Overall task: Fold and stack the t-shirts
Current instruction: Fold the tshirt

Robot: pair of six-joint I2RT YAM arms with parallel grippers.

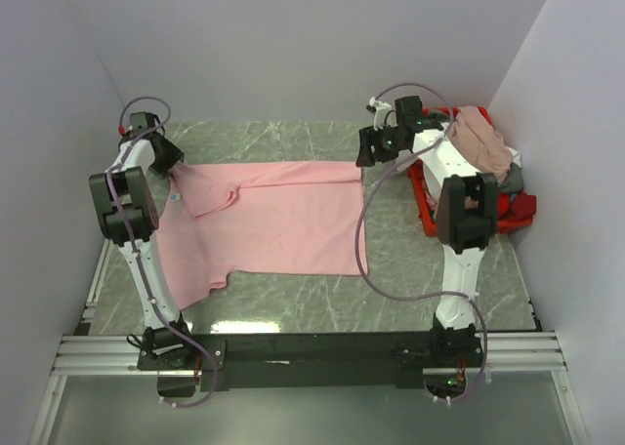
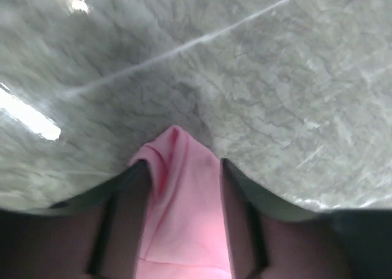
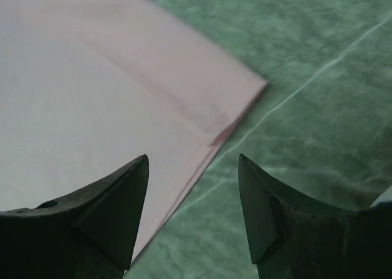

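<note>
A light pink t-shirt (image 1: 273, 221) lies spread on the marble table, partly folded along its far edge. My left gripper (image 1: 174, 162) is at the shirt's far left corner and is partly open around a fold of the pink cloth (image 2: 180, 199), which sits between the fingers. My right gripper (image 1: 366, 157) is open and empty, hovering over the shirt's far right corner (image 3: 245, 92). Dusty rose, grey and red shirts are piled in the red bin (image 1: 430, 216) at the right.
The red bin stands by the right wall, with a dusty rose shirt (image 1: 483, 142) on top of the pile. White walls close in on three sides. The metal rail (image 1: 312, 352) with the arm bases runs along the near edge.
</note>
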